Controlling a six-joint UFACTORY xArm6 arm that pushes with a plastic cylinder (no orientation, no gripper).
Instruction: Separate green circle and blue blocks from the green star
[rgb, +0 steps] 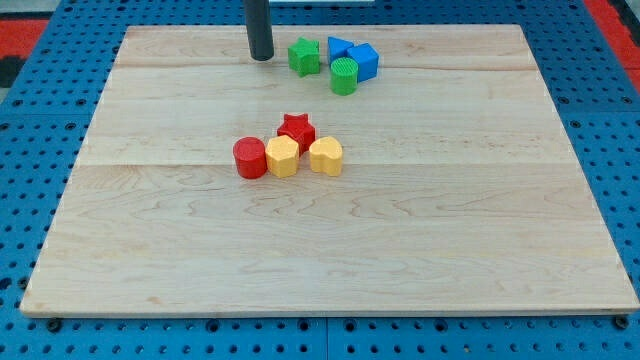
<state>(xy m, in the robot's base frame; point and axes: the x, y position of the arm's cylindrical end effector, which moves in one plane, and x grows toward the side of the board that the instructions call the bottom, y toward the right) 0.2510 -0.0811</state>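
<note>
My tip (262, 57) stands just left of the green star (305, 57); it has no pincer to report.

The wooden worktop (150, 260) carries two clusters of blocks. Landmark: the green star (305, 56), near the view's top edge. My tip (262, 57) stands just to the view's left of the green star, apart from it. To the star's right lie the blue triangle (338, 46) and the blue cube (364, 61), touching each other. The green circle (344, 76) sits to the star's lower right, against the blue blocks. Well below the star: the red star (297, 129), red circle (250, 158), yellow hexagon (282, 157) and yellow heart (326, 156), grouped together.
</note>
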